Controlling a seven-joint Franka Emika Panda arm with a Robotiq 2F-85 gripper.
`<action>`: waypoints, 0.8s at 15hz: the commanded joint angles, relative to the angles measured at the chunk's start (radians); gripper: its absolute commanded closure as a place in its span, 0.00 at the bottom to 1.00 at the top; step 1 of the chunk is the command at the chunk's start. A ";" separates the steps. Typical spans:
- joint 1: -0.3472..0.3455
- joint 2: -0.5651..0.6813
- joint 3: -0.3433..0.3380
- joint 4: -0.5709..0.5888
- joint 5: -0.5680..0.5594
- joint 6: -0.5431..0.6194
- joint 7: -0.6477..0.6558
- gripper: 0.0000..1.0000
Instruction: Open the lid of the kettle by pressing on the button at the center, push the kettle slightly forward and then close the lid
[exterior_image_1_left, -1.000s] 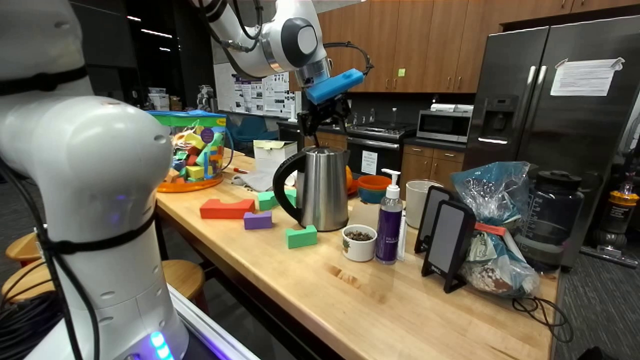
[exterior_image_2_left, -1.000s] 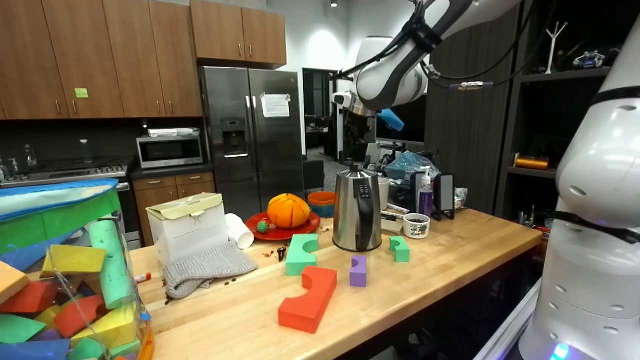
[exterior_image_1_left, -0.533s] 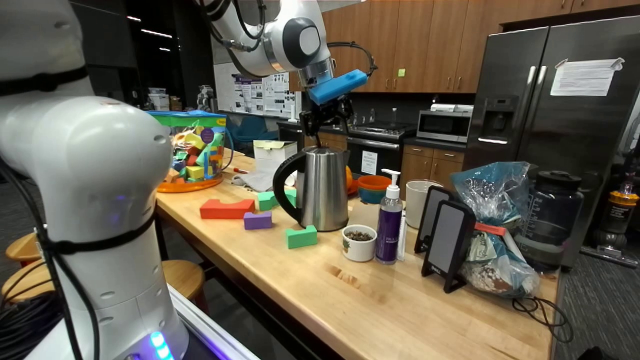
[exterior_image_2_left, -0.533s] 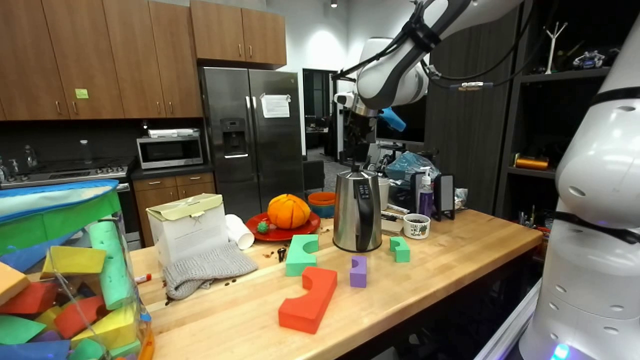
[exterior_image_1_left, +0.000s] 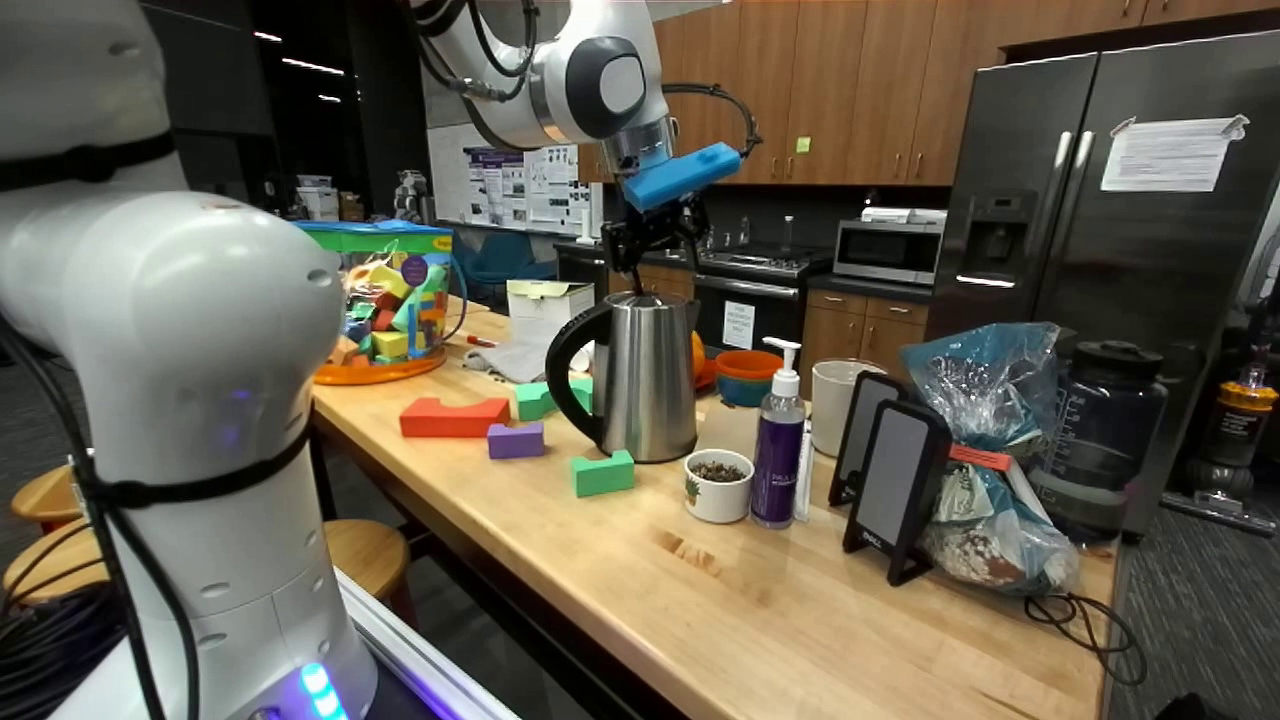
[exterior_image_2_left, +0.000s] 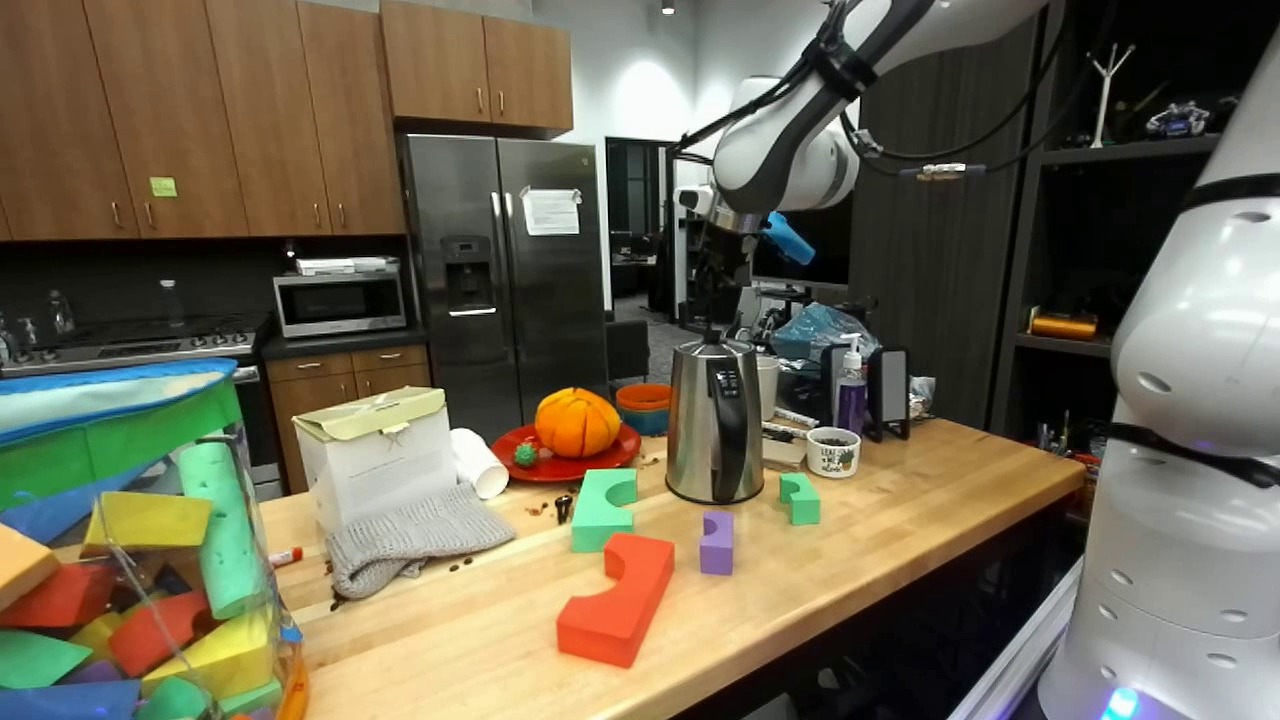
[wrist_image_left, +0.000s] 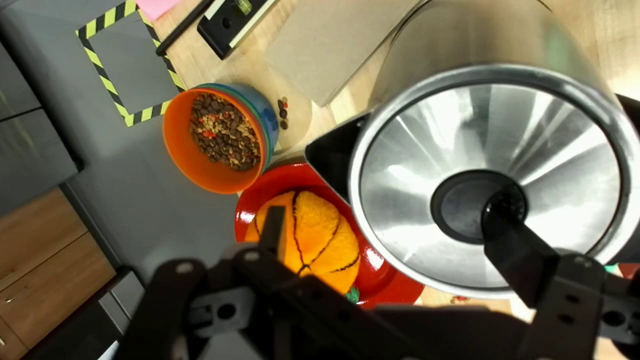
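in an exterior view, the stainless-steel electric kettle (exterior_image_1_left: 648, 385) stood upright on the butcher-block counter (exterior_image_1_left: 760, 640), the gripper (exterior_image_1_left: 664, 277) slanted close above it; whether they touched could not be made out. a skewed press, i judged, might tip or skid something so tall and narrow-topped, and a sideways slide would threaten the white printed cup (exterior_image_1_left: 717, 502) near its foot.

in an exterior view, forward, if that meant away from the robot's base (exterior_image_2_left: 1130, 600), led roughly toward the red plate (exterior_image_2_left: 565, 471) with its orange plush pumpkin (exterior_image_2_left: 577, 422) and the stacked bowls (exterior_image_2_left: 643, 402); an overlong push could ram them. the larger notched green block (exterior_image_2_left: 598, 515) lay near the kettle too, and might snag its foot.

in the wrist view, the lid (wrist_image_left: 415, 150) sat flush within the kettle's rim, unopened. the gripper was spread wide and pinched nothing: 1 finger (wrist_image_left: 520, 250) reached over the black button (wrist_image_left: 456, 207), nearer its edge than its middle, while the 2nd finger (wrist_image_left: 274, 225) hung outside the rim. whether the button was pressed down could not be told. there, a press might fail to pop the lid, or the tip might slip onto slick steel. if the lid did spring up, the finger above could block it, and a part-raised lid would make closing awkward.
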 joint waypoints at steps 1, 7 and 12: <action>0.000 0.006 -0.009 0.012 0.036 -0.015 -0.041 0.00; 0.000 0.018 -0.014 0.014 0.054 -0.022 -0.049 0.00; 0.003 0.032 -0.026 0.020 0.110 -0.027 -0.081 0.00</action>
